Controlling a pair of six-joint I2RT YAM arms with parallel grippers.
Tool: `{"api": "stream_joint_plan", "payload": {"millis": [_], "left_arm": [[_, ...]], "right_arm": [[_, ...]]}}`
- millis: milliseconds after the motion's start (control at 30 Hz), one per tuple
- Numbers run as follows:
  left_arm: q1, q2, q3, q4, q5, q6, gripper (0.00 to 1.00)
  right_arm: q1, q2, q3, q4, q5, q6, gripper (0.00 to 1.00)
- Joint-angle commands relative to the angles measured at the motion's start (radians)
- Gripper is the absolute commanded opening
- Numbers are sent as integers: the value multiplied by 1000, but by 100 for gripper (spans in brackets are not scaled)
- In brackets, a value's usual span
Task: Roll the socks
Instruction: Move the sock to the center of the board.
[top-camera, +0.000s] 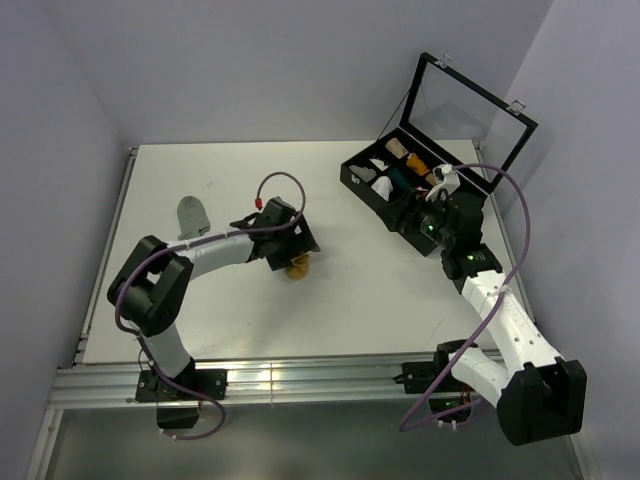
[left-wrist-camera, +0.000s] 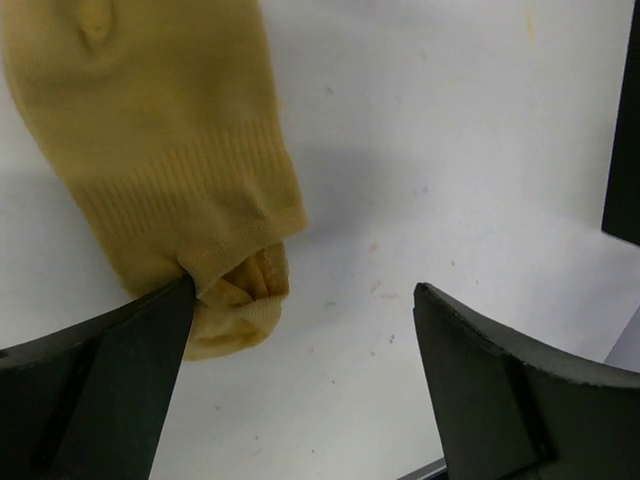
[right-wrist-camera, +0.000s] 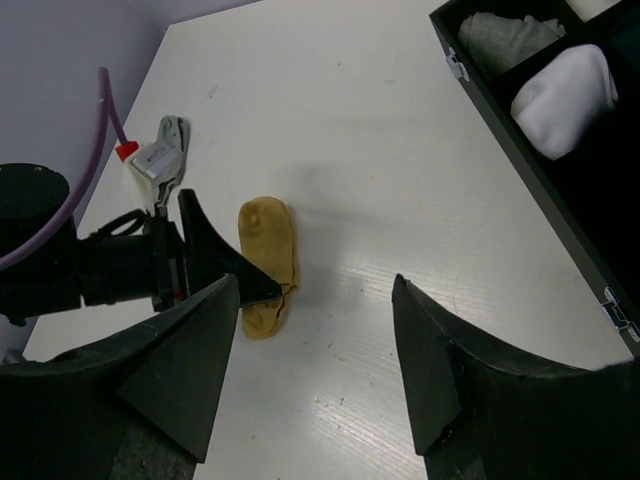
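Mustard-yellow sock (left-wrist-camera: 170, 150) lies flat and unrolled on the tabletop (left-wrist-camera: 450, 150), near the middle, with the left gripper (left-wrist-camera: 302, 290) right over its cuff end. That gripper's fingers (left-wrist-camera: 100, 390) stand wide and hold nothing. In the left wrist view the open cuff sits against the tip of 1 finger, not centred in the gap; whether that tip touches the fabric I cannot tell. The sock's long axis runs away from the gripper, toe end far, cuff end near, slightly off to that finger's side. My judgement is that a roll would start from this cuff, so the gripper would first need to shift sideways to bring the cuff between both fingers.

The right gripper (right-wrist-camera: 318, 290) is also wide and empty, hanging beside the black case (top-camera: 400, 200) and well apart from the sock, so the left arm is clearly the nearer 1. A grey sock (top-camera: 193, 213) lies further back on the left.
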Motion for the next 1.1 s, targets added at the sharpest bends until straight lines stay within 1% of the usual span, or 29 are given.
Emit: {"api": "stream_joint_plan", "payload": {"millis": [0,67,133,167,200,233,267,300,333,367,433,467,533,567,633,767,867,1067], "left_arm": [[-35,-69,66,-84,-100,22,96],[-50,-130,69,-102,-135,50,96],[-52,-196,51,-107,-185,70,96],[-50,-214,42,-107,-213,77,96],[-50,-233,20,-104,-265,85,95],[-47,-256,10,-101,-291,94,95],[-44,-264,2,-98,-307,97,94],[-37,-262,-4,-96,-310,99,91],[-12,-253,-3,-88,-305,104,91],[0,-244,-1,-79,-302,113,89],[25,-200,23,-58,-302,139,85],[29,-179,37,-50,-304,150,83],[39,-108,89,-53,-316,171,79],[43,-81,109,-56,-313,179,76],[49,-6,172,-61,-316,208,74],[49,106,270,-64,-298,262,68],[46,178,284,-30,-249,300,65],[11,262,313,11,-147,360,65]], "right_arm": [[0,-13,2,11,-20,-40,70],[10,5,11,11,-36,-54,70],[46,22,29,-6,-21,-92,65],[68,44,52,-43,24,-109,62],[97,54,64,-61,56,-129,61],[159,68,77,-80,82,-167,60],[193,94,97,-107,104,-185,58],[226,111,106,-121,151,-198,57],[282,142,114,-139,165,-215,55],[303,159,124,-141,171,-221,50],[348,195,137,-152,179,-232,45],[364,234,141,-146,181,-234,40],[395,271,149,-135,174,-237,34],[424,307,169,-144,173,-235,29],[447,340,181,-153,188,-232,29],[479,334,175,-155,208,-229,29],[481,309,163,-170,248,-234,29],[481,252,131,-190,314,-240,28]]}}
